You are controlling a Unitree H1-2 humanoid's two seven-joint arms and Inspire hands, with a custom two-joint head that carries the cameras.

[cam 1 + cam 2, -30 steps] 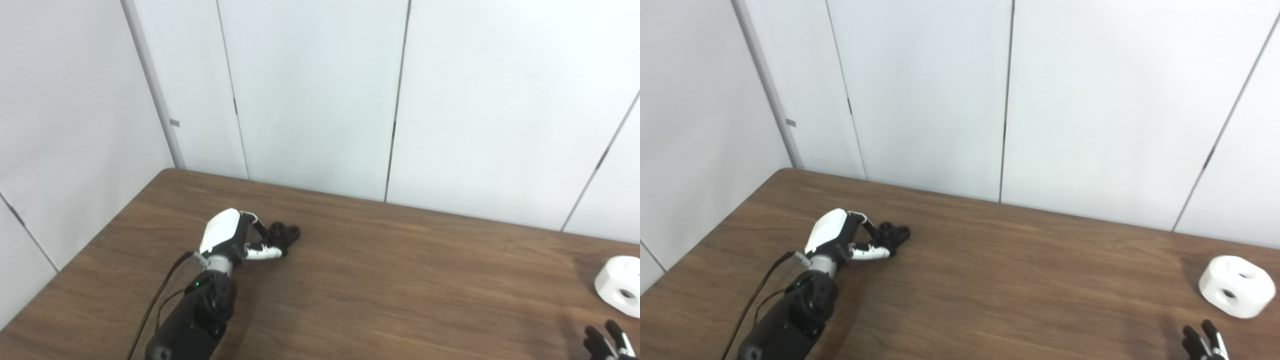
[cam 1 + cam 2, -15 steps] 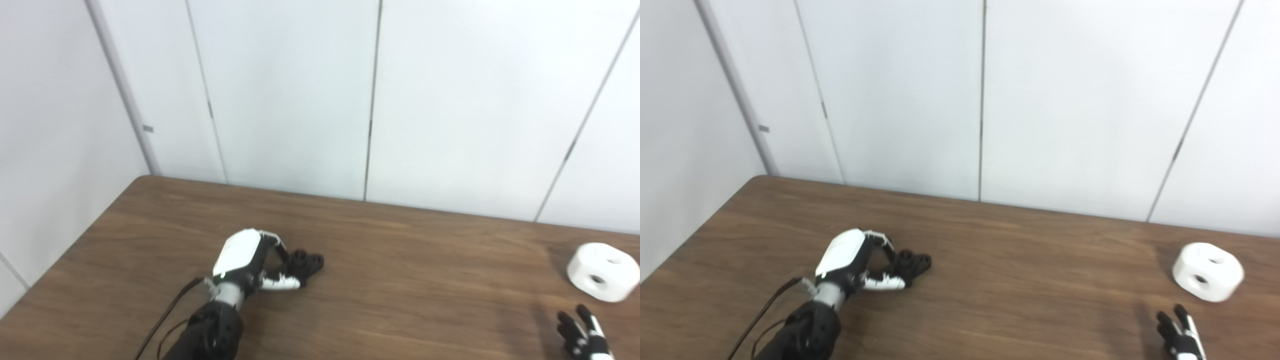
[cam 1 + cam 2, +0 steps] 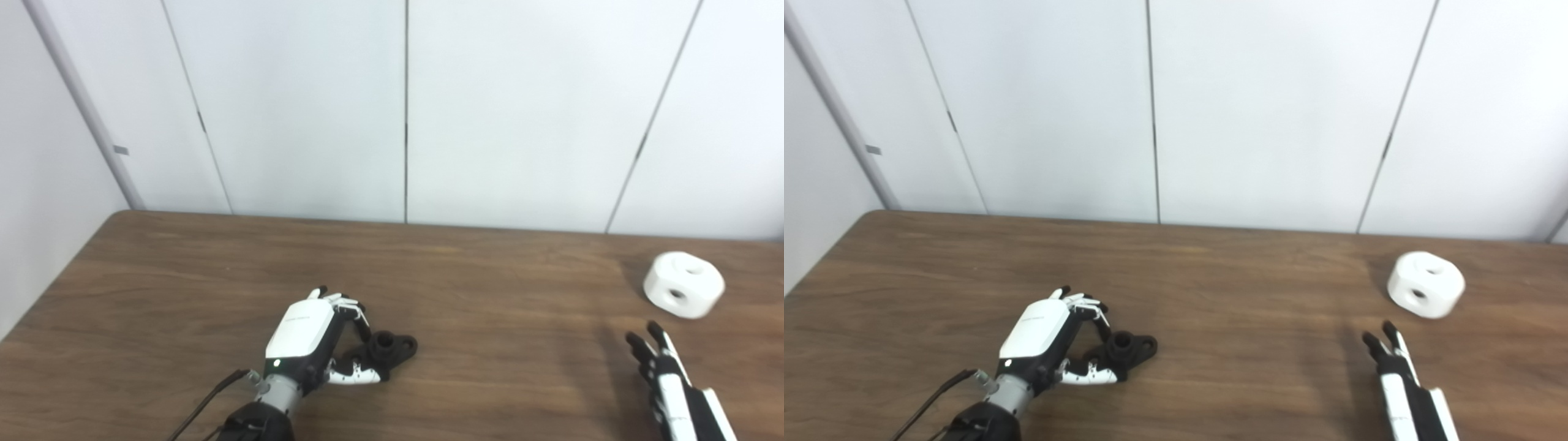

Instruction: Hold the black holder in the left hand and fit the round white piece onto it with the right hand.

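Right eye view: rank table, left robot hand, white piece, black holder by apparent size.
1. table
2. left robot hand
3. round white piece
4. black holder, partly hidden by the fingers, so its rank against the white piece is unsure.

Bright, even light; soft shadows, slightly soft focus.

A brown wood-grain table (image 3: 184, 269) filled the lower part of both views, its far edge against pale white wall panels (image 3: 306, 110) (split by thin dark vertical seams). The light was even and soft.
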